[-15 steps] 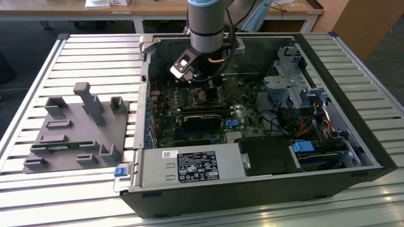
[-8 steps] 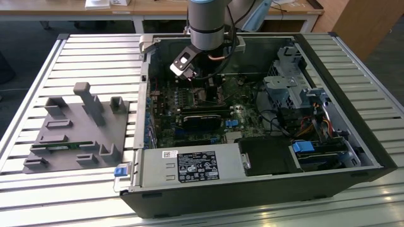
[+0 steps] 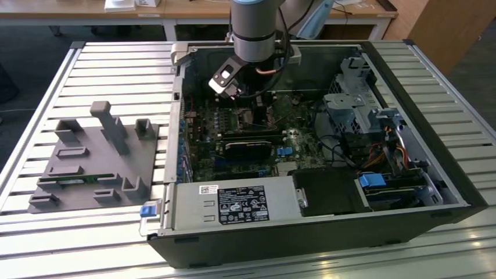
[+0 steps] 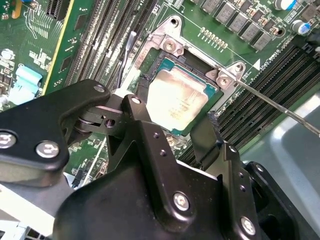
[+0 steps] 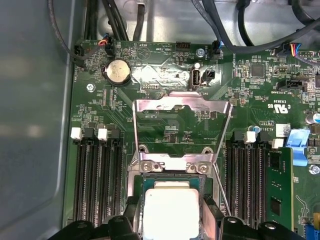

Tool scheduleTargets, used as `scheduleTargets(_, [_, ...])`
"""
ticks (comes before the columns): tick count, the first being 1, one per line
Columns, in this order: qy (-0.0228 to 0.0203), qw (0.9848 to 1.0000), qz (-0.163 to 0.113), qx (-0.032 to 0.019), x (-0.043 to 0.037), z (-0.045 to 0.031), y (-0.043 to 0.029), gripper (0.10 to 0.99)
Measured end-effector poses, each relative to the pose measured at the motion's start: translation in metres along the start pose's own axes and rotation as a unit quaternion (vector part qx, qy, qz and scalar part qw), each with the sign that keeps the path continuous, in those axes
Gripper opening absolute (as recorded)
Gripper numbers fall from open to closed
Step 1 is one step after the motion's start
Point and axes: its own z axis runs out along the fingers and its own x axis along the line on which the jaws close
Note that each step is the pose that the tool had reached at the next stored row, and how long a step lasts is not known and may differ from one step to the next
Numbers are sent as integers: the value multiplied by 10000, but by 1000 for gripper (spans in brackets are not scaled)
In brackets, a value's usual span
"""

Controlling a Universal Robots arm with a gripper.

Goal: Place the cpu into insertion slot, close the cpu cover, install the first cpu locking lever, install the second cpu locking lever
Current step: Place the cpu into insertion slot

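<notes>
Slatted table (image 3: 116, 70), cpu (image 5: 171, 210) seated, cpu cover (image 5: 182, 103) open

In the second wrist view the black gripper (image 4: 170, 114) hides one edge of the cpu (image 4: 180, 95) and a thin metal rod (image 4: 280, 108) runs out of the picture, while the first wrist view's edge cuts the cpu off.

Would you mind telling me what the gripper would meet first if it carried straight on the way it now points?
Most likely the cpu, whose silvery top lies directly ahead of the gripper in the second wrist view. Depth is unclear, so the two may be touching.
</notes>
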Motion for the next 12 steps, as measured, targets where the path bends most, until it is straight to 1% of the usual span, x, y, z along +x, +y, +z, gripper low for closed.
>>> scheduleTargets(5, [-5, 10000, 0, 0, -1, 38, -1, 612])
scheduleTargets(12, [-5, 10000, 5, 0, -31, 44, 0, 612])
